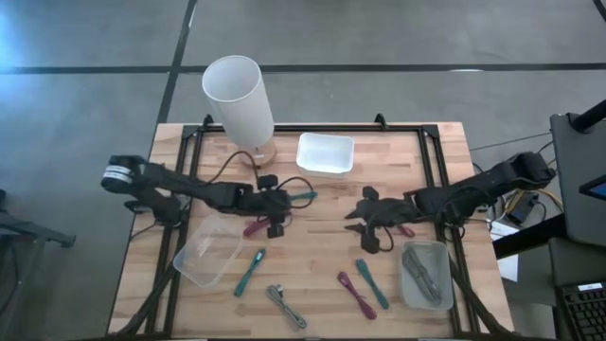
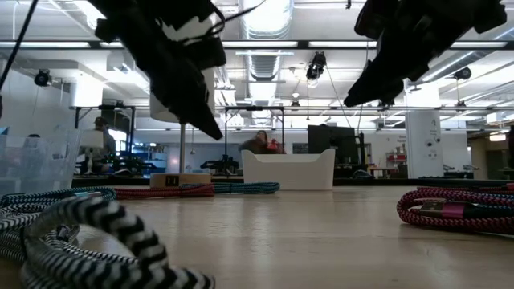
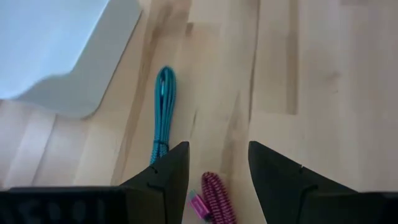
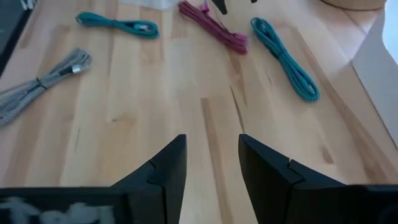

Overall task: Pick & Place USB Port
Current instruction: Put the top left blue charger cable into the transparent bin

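Several bundled USB cables lie flat on the wooden table. My left gripper (image 1: 276,224) hovers open over a magenta cable (image 1: 256,227); in the left wrist view that cable's end (image 3: 214,198) shows between the fingers of the gripper (image 3: 217,150), with a teal cable (image 3: 163,111) beyond. My right gripper (image 1: 358,221) is open above bare wood (image 4: 211,140), with another magenta cable (image 1: 403,230) just behind it. More cables lie toward the near edge: teal (image 1: 251,270), striped grey (image 1: 285,307), and a magenta and teal pair (image 1: 358,292).
A white tray (image 1: 325,153) and a white cylinder lamp (image 1: 239,95) stand at the far edge. A clear bin (image 1: 206,254) sits near left, and a grey bin (image 1: 426,275) with a cable inside sits near right. Bare wood lies between the two grippers.
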### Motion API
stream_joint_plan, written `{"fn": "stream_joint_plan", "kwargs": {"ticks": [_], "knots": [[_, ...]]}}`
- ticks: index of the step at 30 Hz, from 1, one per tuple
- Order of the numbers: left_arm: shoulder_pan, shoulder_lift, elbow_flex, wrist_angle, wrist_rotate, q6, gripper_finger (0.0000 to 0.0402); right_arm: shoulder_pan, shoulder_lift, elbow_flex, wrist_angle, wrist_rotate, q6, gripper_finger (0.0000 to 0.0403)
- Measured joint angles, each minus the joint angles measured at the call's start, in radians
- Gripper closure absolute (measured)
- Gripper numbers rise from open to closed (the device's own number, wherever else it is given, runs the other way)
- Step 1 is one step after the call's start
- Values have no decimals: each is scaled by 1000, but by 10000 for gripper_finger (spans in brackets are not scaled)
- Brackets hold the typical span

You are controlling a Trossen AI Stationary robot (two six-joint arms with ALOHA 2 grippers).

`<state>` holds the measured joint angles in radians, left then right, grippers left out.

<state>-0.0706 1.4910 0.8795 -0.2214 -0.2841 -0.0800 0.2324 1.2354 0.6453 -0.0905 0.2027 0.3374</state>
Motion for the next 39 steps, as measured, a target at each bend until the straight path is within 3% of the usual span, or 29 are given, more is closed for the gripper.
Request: {"fn": "stream_joint_plan", "kwargs": {"ticks": [18,22,29,39], "knots": [[178,268,6,146,3,-38,233,0,140,83,-10,0,-5,264],[187,294,19,151,4,-53,260,0,137,85,-9,0,-5,264],[187,270,17,132,36,-53,384,0,135,85,-10,0,-5,264],[132,120,41,28,26,-140,386,0,135,85,-10,0,-5,264]]}}
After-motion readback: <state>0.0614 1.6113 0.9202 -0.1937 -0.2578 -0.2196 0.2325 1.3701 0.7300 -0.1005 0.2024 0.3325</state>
